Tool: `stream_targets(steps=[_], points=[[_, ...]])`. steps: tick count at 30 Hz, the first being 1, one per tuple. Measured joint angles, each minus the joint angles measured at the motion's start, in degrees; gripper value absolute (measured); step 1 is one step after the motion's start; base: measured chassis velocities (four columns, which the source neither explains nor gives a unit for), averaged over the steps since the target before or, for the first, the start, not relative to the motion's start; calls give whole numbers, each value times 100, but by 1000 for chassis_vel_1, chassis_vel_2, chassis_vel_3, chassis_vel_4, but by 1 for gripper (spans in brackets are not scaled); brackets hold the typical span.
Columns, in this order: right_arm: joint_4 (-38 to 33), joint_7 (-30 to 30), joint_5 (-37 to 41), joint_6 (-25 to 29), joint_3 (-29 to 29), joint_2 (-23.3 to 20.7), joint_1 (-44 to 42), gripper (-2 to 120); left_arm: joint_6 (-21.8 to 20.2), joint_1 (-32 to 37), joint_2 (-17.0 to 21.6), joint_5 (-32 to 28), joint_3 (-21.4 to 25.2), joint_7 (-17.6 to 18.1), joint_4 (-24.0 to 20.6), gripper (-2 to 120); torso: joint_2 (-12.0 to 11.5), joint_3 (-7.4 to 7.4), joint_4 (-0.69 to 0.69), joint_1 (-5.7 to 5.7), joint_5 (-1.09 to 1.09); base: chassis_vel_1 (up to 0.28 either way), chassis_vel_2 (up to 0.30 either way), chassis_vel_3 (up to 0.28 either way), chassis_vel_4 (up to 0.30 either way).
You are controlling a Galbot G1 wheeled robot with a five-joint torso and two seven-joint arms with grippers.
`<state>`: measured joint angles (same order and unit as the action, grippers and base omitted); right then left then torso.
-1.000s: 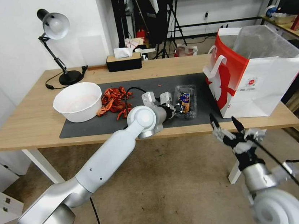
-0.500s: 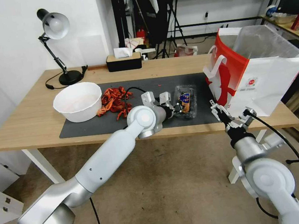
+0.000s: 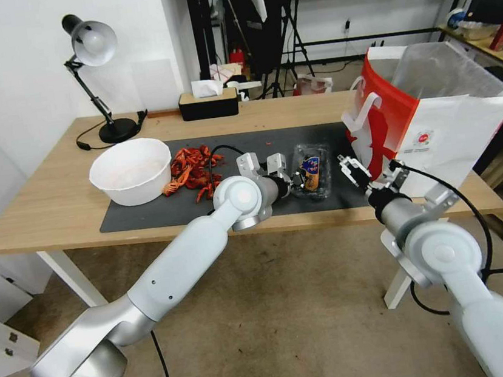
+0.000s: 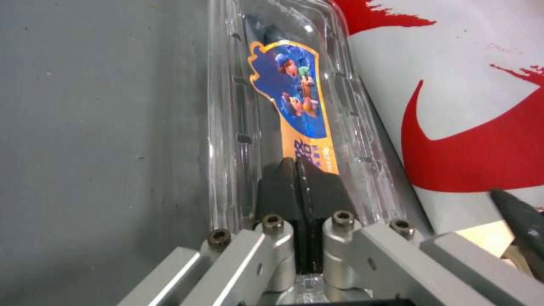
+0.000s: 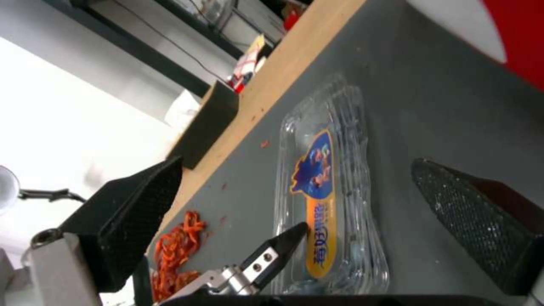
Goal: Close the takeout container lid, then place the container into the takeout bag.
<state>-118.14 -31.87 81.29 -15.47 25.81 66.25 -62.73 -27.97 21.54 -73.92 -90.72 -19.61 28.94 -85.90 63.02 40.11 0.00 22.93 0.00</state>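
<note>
The takeout container (image 3: 312,172) is a small clear clamshell on the dark mat, just left of the takeout bag (image 3: 440,128). Its lid (image 4: 292,97), with a blue-and-orange label, lies down flat over the box. My left gripper (image 3: 298,178) is shut, and its joined fingertips (image 4: 296,168) rest on top of the lid near its front edge. My right gripper (image 3: 370,169) is open at the container's right side, close to the bag's lower corner. In the right wrist view the container (image 5: 329,191) lies ahead between that gripper's spread fingers (image 5: 470,204).
A white bowl (image 3: 131,169) and a pile of red crayfish (image 3: 191,171) sit on the left part of the mat (image 3: 144,214). A desk lamp (image 3: 97,79) and a tissue box (image 3: 208,103) stand at the back. The bag stands close beside the container.
My right arm has moved level to the container's right side. The left gripper and the container have stayed in place.
</note>
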Motion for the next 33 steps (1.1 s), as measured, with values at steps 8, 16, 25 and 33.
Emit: stream_targets(steps=[8,16,25,33], points=[[363,-672,169,-602,-244,-42,568,100,46,-30,3,-5,-25,6,50,0,0,0,0,-2,0,0,0,0,0],[508,-1369,464,-1237,-428,-144,989,100,83,-20,-5,-8,-27,7,53,0,0,0,0,-1,0,0,0,0,0],[624,-1681,680,-1767,-623,-251,1332,100,94,-34,-12,-14,-3,14,50,0,0,-1,0,-2,0,0,0,0,0],[744,-1776,774,-1912,-798,-248,1556,100,110,-17,-13,-12,13,38,28,0,0,0,0,-1,0,0,0,0,0]])
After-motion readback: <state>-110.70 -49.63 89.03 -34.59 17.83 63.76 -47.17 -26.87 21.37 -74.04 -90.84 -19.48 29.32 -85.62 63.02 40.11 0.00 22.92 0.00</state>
